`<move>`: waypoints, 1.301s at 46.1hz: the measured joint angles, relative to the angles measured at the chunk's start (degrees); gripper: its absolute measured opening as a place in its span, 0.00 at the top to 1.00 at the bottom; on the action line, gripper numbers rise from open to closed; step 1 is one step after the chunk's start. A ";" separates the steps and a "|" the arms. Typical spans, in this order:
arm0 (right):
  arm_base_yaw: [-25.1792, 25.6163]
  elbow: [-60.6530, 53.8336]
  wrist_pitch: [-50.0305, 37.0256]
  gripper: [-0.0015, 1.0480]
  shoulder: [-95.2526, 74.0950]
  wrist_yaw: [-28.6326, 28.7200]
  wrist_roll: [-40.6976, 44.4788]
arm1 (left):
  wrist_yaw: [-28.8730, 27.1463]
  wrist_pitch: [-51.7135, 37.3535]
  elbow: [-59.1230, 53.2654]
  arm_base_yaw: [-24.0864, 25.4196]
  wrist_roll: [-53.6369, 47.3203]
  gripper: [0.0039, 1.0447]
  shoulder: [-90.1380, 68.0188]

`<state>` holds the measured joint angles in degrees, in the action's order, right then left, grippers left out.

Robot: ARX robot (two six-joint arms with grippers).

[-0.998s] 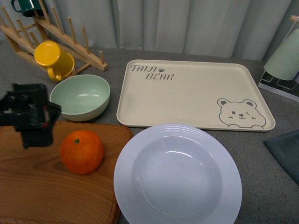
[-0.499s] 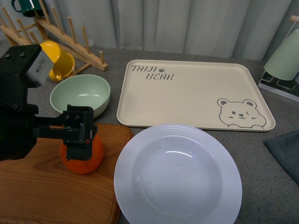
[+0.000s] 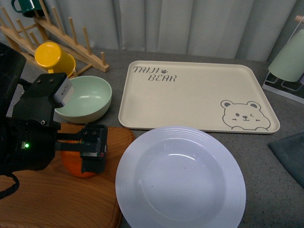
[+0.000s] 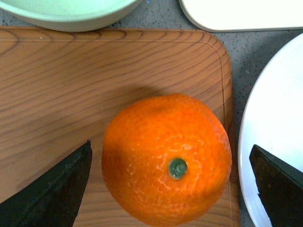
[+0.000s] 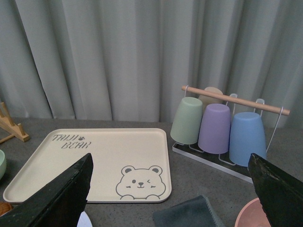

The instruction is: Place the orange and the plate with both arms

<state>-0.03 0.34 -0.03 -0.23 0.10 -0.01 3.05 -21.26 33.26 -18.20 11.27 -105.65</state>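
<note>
The orange [image 3: 76, 169] sits on a wooden board, mostly hidden by my left arm in the front view. In the left wrist view the orange [image 4: 165, 158] shows stem spot up, between the open fingers of my left gripper [image 4: 170, 156], one finger on each side and neither touching it. The white ribbed plate [image 3: 223, 156] lies on the table just right of the board, and its edge shows in the left wrist view [image 4: 270, 118]. My right gripper [image 5: 170, 158] is open, empty and held high, facing the tray; it is out of the front view.
The wooden board [image 3: 47, 199] is at the front left. A pale green bowl [image 3: 90, 97], a yellow mug [image 3: 50, 54] and a wooden rack [image 3: 71, 33] stand behind it. The beige bear tray [image 3: 194, 95] lies behind the plate. A cup rack [image 5: 222, 123], a dark cloth [image 3: 289, 152] and a pink bowl [image 5: 265, 215] are at the right.
My left gripper has come in from the left and moved over the orange, so that its open fingers now stand on both sides of it. The orange and plate have not moved.
</note>
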 joint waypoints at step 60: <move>0.00 0.00 0.00 0.09 0.00 0.00 0.00 | -0.48 1.16 5.44 -14.05 9.38 0.37 2.29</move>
<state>-0.03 0.34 -0.03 -0.23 0.10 -0.01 2.57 -20.10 38.70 -32.25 20.64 -103.35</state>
